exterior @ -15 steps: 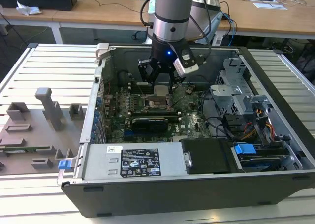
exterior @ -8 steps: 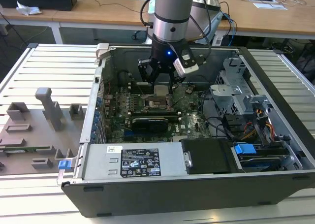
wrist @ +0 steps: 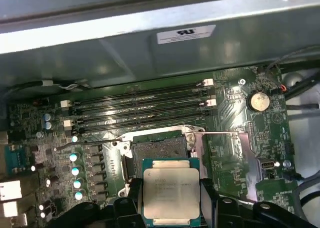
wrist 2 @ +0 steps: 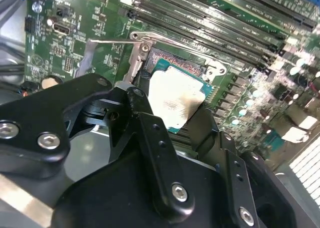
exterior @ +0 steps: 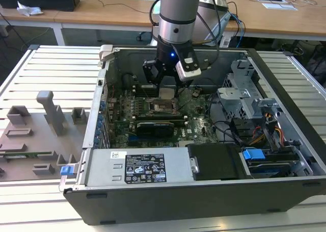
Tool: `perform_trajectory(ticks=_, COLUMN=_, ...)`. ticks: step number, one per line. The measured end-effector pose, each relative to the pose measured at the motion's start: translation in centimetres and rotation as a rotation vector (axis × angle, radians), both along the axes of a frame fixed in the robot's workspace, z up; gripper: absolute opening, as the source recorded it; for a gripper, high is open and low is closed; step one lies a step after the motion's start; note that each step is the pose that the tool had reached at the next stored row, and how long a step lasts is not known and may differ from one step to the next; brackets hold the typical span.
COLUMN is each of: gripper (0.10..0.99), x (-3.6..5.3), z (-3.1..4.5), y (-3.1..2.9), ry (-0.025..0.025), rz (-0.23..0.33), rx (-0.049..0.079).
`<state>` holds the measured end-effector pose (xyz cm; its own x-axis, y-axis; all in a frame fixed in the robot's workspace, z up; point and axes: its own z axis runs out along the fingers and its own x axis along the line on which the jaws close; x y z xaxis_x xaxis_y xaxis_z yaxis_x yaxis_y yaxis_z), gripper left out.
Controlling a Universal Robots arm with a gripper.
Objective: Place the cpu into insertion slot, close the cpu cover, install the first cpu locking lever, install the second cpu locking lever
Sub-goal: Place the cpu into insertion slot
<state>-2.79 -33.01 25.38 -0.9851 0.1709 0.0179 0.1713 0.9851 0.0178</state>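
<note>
Exterior view: one open computer case point(exterior: 204, 201) holds one motherboard point(exterior: 198, 122); the arm point(exterior: 175, 13) stands vertical inside it, gripper point(exterior: 167, 91) over the insertion slot point(exterior: 162, 108); second wrist view: two fingers point(wrist 2: 137, 105) pinch the single cpu point(wrist 2: 175, 97) by its edges; first wrist view: the cpu hangs just over the bare slot; two wire levers point(wrist: 90, 143) flank it.
</note>
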Motion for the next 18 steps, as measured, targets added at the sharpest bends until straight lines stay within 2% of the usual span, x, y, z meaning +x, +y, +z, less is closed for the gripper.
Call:
perform_trajectory(ticks=10, gripper=0.545, x=0.00, z=-0.03, y=0.00, ry=-0.0001, rz=-0.159, rx=-0.012)
perform_trajectory(ticks=18, gripper=0.545, x=0.01, z=-0.04, y=0.00, ry=-0.0003, rz=-0.253, rx=-0.022)
